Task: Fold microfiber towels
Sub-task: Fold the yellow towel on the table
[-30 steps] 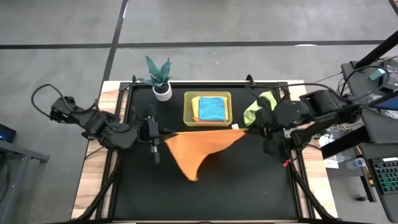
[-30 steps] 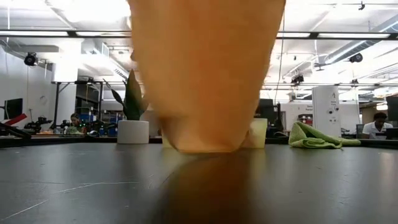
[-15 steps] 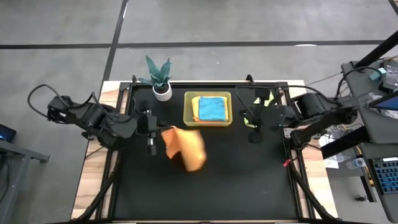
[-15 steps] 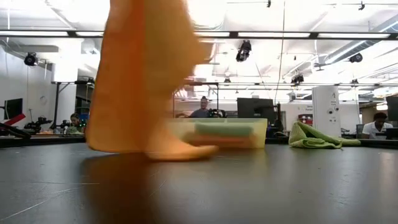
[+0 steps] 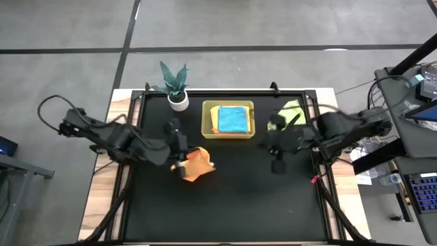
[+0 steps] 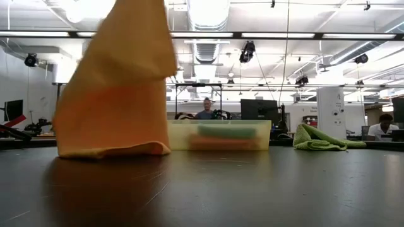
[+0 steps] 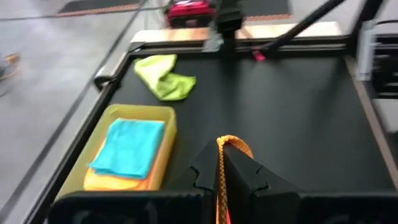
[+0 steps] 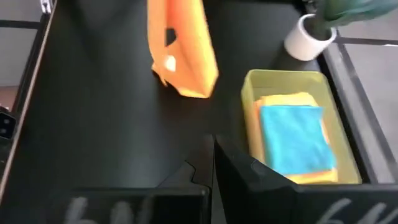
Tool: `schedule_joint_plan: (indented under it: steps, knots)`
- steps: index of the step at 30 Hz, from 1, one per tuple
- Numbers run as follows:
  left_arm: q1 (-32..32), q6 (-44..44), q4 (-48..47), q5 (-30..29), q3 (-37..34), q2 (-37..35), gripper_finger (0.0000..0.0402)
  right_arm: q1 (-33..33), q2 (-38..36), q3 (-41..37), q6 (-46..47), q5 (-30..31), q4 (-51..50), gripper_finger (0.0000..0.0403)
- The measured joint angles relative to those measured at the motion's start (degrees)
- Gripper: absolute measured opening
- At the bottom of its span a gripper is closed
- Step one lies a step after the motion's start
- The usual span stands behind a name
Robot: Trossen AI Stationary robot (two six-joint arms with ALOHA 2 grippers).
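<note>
An orange-yellow microfiber towel (image 5: 196,165) hangs left of the table's middle, with my left gripper (image 5: 181,156) shut on it. In the low view its bunched lower end (image 6: 113,150) rests on the black table. My right gripper (image 5: 276,162) hovers shut right of the middle and holds nothing (image 8: 212,152). A teal blue towel (image 5: 232,119) lies folded on an orange-yellow one inside the yellow-green bin (image 5: 206,121). A lime green towel (image 5: 292,111) lies crumpled at the far right. My left gripper pinches the orange-yellow towel between its two shut fingers; a stitched edge (image 7: 220,163) runs up between them. The fingers slant down from the table's left side. The towel hangs slack below them, its lower end crumpled on the table.
A small potted plant (image 5: 176,89) in a white pot stands at the far left, beside the bin. A raised frame (image 5: 317,171) runs around the black table top. Bare black surface lies across the table's near half (image 5: 232,205).
The orange-yellow towel was spread between both grippers. Its right corner has come free of my right gripper, and the towel has swung left, now hanging from my left gripper alone. My left gripper has sunk and gone right, setting the towel's lower end down. My right gripper has moved nearer and lower.
</note>
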Motion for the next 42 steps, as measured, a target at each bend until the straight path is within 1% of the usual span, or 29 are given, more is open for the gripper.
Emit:
schedule_joint_plan:
  steps: [4,5,8,12,15,19,23,25,26,30,32,37,40,42]
  knots:
    - [0.04,-4.39,0.46,-6.57,0.33,3.35,0.0000,1.14,-0.07,-9.97,-1.14,-0.26,12.26,0.0009]
    - [0.04,-4.85,0.58,-7.40,0.43,3.94,0.0000,1.39,-0.09,-12.78,-1.83,-0.32,15.66,0.0009]
    - [0.08,-5.23,0.76,-7.62,0.39,4.99,0.0000,2.19,-0.11,-21.05,-3.03,-1.12,25.94,0.0009]
    - [0.08,-5.27,0.77,-7.54,0.05,5.50,0.0000,2.30,0.11,-30.84,-2.81,-5.69,39.55,0.0022]
    - [0.08,-5.26,0.90,-7.52,0.03,5.48,0.0000,1.43,0.23,-37.37,-3.17,-5.02,50.13,0.0054]
    - [0.08,-5.25,0.90,-7.38,0.03,5.30,0.0000,-1.32,0.25,-44.72,-6.39,-4.64,66.03,0.0115]
    - [0.08,-5.25,0.94,-7.34,0.03,5.19,0.0000,-5.90,0.30,-49.79,-9.57,-4.80,76.48,0.0177]
    - [0.08,-5.22,0.94,-7.34,0.03,5.22,0.0000,-8.44,1.06,-51.47,-11.23,-5.98,81.00,0.0203]
    - [0.08,-5.22,0.93,-7.33,0.03,5.22,0.0000,-9.64,1.58,-52.25,-11.84,-7.49,83.19,0.0214]
    - [0.08,-5.03,1.00,-7.30,-0.02,5.22,0.0000,-13.98,7.09,-53.43,-12.27,-16.80,93.61,0.0245]
    - [0.08,-4.13,1.34,-7.30,-0.02,5.22,0.0000,-15.28,11.42,-52.95,-12.72,-19.50,97.90,0.0255]
    - [0.08,-3.72,1.88,-7.26,-0.04,5.22,0.0000,-17.38,21.01,-49.14,-14.97,-20.08,101.61,0.0262]
    - [0.08,-3.69,1.86,-7.20,-0.04,5.22,0.0000,-17.74,24.83,-46.58,-15.80,-23.54,101.50,0.0258]
    - [0.08,-3.69,1.88,-7.19,-0.04,5.22,0.0000,-17.65,26.18,-45.45,-15.99,-27.09,101.17,0.0248]
